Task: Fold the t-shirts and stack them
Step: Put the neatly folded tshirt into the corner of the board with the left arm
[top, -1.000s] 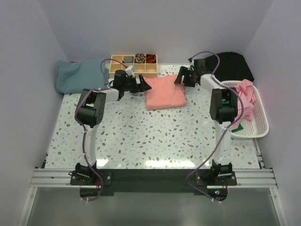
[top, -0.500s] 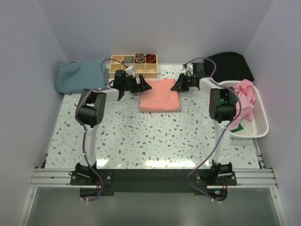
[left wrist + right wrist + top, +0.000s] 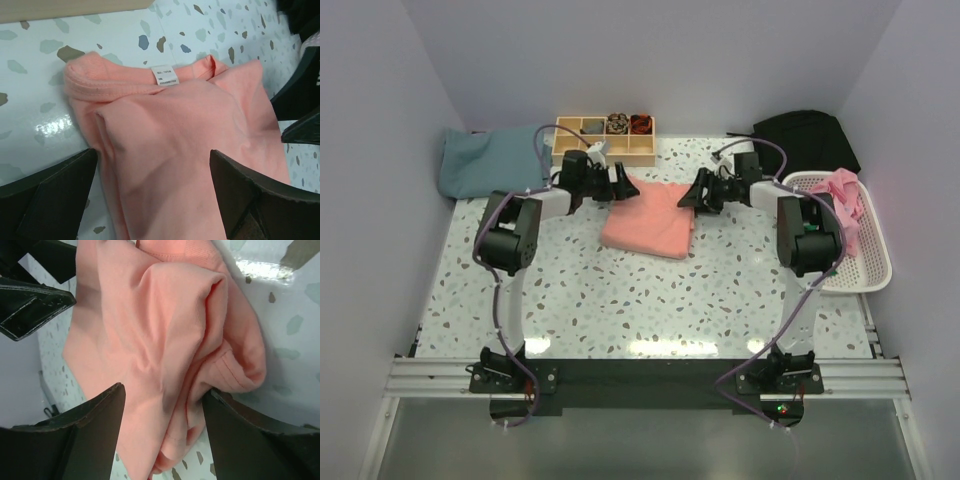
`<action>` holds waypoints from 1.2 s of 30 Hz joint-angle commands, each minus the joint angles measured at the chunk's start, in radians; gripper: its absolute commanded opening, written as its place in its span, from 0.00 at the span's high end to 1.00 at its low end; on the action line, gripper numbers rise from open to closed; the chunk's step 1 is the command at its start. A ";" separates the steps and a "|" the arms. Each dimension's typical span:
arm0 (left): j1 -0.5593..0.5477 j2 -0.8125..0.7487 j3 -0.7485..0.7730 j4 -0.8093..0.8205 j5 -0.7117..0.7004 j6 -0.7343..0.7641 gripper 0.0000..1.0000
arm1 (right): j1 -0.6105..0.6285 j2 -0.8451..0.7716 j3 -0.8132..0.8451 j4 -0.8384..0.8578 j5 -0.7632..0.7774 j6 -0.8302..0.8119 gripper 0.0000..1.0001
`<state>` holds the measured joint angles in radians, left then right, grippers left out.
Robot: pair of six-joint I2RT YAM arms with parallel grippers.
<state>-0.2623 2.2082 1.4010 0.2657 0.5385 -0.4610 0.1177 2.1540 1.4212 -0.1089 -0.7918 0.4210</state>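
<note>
- A folded salmon-pink cotton t-shirt (image 3: 648,218) lies on the speckled white counter (image 3: 620,290), far centre.
- The left gripper (image 3: 623,184) is spread wide over its far-left collar corner.
- The right gripper (image 3: 690,195) is spread wide at its far-right edge.

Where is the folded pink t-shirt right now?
The pink t-shirt lies at the far middle of the table in the top view, between the left claw and the right claw, just in front of the wooden organizer.
</note>
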 commanded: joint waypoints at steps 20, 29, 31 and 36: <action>0.015 -0.048 0.070 -0.281 -0.053 0.162 0.00 | 0.016 -0.279 -0.222 -0.045 0.359 -0.018 0.32; 0.000 -0.145 -0.160 -0.152 0.132 0.090 0.00 | 0.045 -0.272 -0.271 0.054 0.241 0.055 0.32; -0.009 -0.148 -0.207 -0.123 0.167 0.068 0.00 | 0.056 -0.257 -0.262 0.069 0.217 0.073 0.32; -0.034 -0.113 -0.275 0.035 0.250 0.003 0.00 | 0.100 -0.183 -0.209 0.064 0.203 0.073 0.32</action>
<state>-0.2668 2.0617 1.1893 0.2249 0.6872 -0.3828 0.1825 1.9194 1.1599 -0.0875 -0.5415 0.4732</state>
